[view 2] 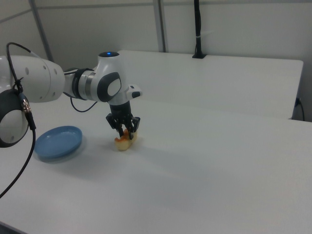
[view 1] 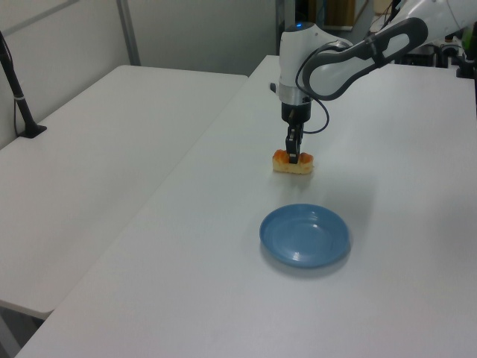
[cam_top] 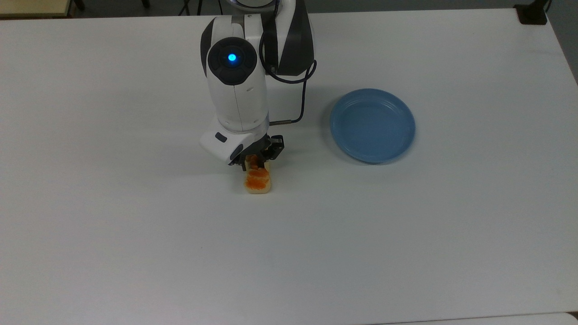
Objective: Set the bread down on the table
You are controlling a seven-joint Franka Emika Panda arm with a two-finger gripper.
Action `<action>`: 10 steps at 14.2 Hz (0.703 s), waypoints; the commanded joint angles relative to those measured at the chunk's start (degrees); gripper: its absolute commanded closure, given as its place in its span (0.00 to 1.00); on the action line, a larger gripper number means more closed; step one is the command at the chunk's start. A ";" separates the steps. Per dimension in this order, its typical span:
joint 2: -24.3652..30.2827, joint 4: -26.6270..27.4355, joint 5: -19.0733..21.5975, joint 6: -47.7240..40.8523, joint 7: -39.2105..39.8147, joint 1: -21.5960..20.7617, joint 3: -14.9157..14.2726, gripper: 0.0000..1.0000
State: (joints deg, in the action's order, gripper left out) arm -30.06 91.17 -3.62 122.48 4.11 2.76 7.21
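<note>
1. The pincer (view 1: pixel 293 155) is seen opening around the bread (view 1: pixel 292 163), releasing it from above.
2. The bread looks to be resting on the table (cam_top: pixel 406 234), well apart from the blue plate (cam_top: pixel 372 125) on the top view's right.
3. Placement seems basically done; what's left is for the bread to be fully let go and the arm lifted away.

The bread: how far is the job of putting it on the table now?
Done: the bread is off the blue plate, which lies bare, and appears to rest on the table. In hand: the gripper is letting go of it, fingers around its middle. Left: finish opening the fingers and lift the arm away.
</note>
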 commanded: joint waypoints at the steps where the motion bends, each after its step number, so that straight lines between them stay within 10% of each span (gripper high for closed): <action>1: 1.66 -0.73 -2.27 -0.57 0.29 -0.65 -0.88 0.00; 10: 25.81 -1.08 3.16 -24.81 -11.75 1.29 -3.85 0.00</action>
State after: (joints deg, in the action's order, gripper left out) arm -14.41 87.29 -4.23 104.85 -4.72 4.95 6.55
